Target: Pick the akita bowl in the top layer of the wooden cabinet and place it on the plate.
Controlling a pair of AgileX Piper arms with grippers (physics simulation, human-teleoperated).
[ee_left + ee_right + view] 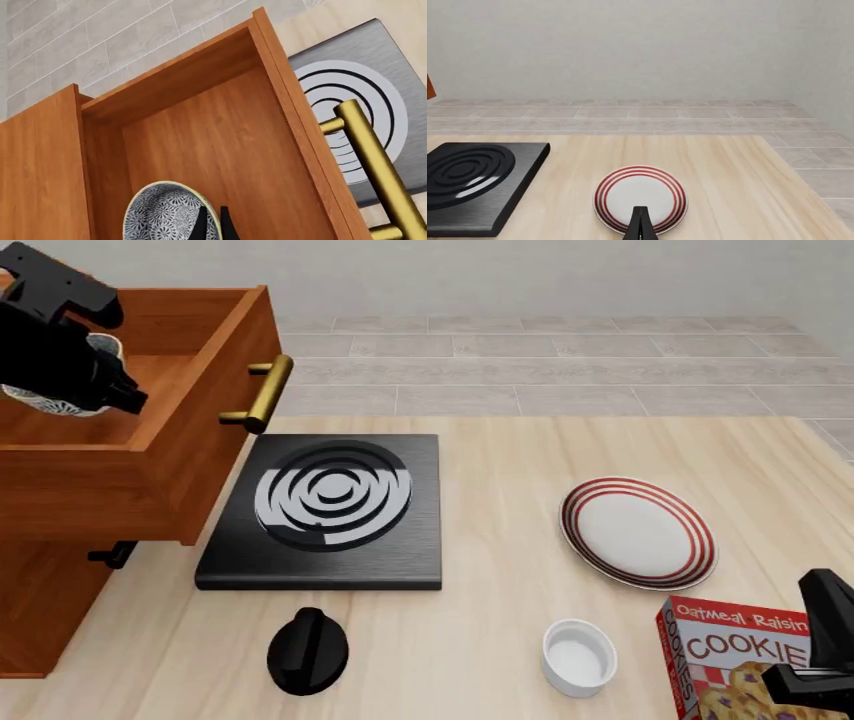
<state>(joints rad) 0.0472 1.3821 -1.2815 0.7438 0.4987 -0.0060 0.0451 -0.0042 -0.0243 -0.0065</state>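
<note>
The akita bowl (163, 212), speckled grey inside, is inside the pulled-out top layer (120, 480) of the wooden cabinet (40, 605). My left gripper (213, 227) has its thin fingers closed on either side of the bowl's rim. In the front view the left arm covers most of the bowl (38, 400). The plate (638, 532), white with red rings, lies on the table to the right with nothing on it. My right gripper (640, 224) hovers shut and empty near the plate (640, 197), on the side nearest me.
The drawer's brass handle (260, 392) juts over a black stove slab (327, 505). A black knob-shaped object (307, 648), a white little cup (579, 657) and a cookie box (734, 660) sit near the table's front edge.
</note>
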